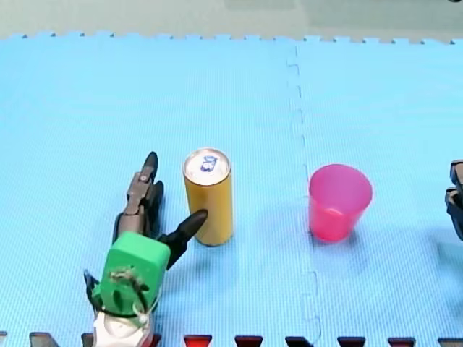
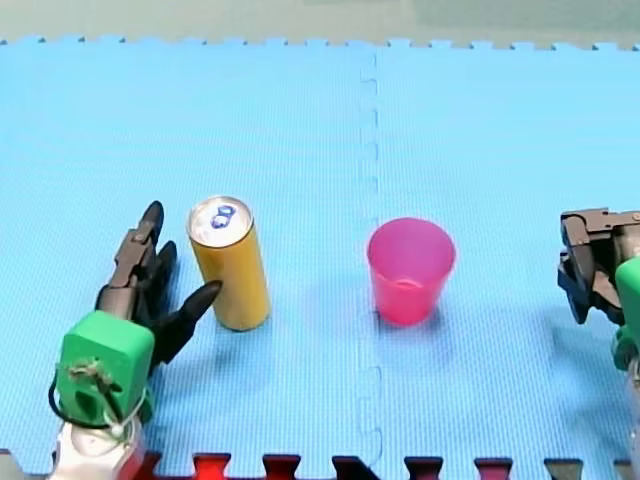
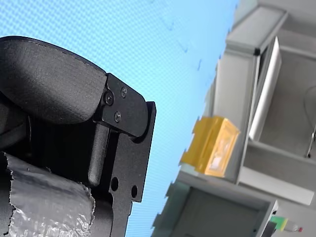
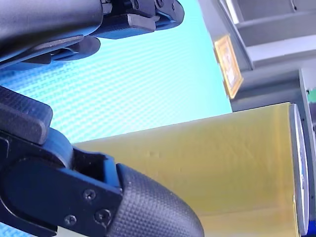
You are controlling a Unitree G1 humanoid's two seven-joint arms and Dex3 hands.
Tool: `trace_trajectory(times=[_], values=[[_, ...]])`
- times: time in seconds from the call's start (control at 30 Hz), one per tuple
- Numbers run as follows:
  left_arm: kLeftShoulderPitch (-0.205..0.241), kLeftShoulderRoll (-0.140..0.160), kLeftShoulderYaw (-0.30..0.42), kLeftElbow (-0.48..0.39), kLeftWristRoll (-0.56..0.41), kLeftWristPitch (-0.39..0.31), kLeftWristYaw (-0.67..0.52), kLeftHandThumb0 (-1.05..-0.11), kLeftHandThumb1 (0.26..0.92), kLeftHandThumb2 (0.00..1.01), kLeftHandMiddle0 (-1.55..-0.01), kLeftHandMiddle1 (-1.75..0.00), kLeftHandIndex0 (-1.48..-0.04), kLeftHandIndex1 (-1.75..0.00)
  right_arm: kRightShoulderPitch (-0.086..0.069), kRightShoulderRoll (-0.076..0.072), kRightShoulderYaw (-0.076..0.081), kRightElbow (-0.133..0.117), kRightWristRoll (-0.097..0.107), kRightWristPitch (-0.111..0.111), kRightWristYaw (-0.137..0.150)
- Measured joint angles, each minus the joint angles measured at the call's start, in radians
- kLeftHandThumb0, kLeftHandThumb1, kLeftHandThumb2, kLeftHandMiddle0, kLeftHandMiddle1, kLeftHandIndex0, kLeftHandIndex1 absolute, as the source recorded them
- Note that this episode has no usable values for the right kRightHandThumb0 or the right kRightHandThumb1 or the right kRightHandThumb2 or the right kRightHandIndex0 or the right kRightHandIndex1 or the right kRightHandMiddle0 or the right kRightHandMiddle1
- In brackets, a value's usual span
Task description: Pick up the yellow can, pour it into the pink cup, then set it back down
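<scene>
Against yellow can [image 1: 208, 199], left hand [image 1: 148, 215] (thumb [image 1: 189, 223] touching); right hand [image 2: 592, 262] beyond pink cup [image 1: 338, 202].

we see the yellow can [image 4: 212, 153] close up, its side just beside one textured black finger [image 4: 148, 205] of our left hand [image 4: 44, 177], above the blue foam mat [image 4: 143, 74].

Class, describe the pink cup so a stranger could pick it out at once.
A blue foam mat covers the work surface, with a seam running front to back. Just right of that seam stands the pink cup, between the yellow can at the left hand and the right hand. It alone is pink and open-topped.
</scene>
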Motion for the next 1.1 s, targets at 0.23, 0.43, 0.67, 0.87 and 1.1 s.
trace_trajectory(times=[0.23, 0.43, 0.67, 0.87, 1.1], values=[[0.041, 0.008, 0.023, -0.029, -0.037, -0.051, -0.113, -1.048, 0.899, 0.02, -0.24, 0.00, -0.18, -0.01, -0.003, 0.003, 0.000, 0.008, 0.000, 0.001, 0.000], [0.058, 0.013, 0.035, -0.053, -0.068, -0.064, -0.216, -1.048, 0.916, 0.03, -0.24, 0.00, -0.20, -0.01, -0.005, 0.007, 0.000, 0.012, 0.000, 0.001, -0.002], [0.071, 0.030, 0.044, -0.092, -0.109, -0.036, -0.328, -1.048, 0.921, 0.04, -0.23, 0.00, -0.18, 0.00, -0.005, 0.010, -0.002, 0.014, 0.001, 0.001, -0.001], [0.078, 0.032, 0.053, -0.127, -0.137, -0.008, -0.371, -1.048, 0.921, 0.05, -0.24, 0.00, -0.18, 0.00, -0.009, 0.010, -0.003, 0.016, 0.002, 0.003, 0.000], [0.078, 0.030, 0.058, -0.141, -0.143, 0.012, -0.375, -1.048, 0.921, 0.05, -0.24, 0.00, -0.19, 0.00, -0.011, 0.009, -0.007, 0.018, 0.006, 0.002, 0.003]])
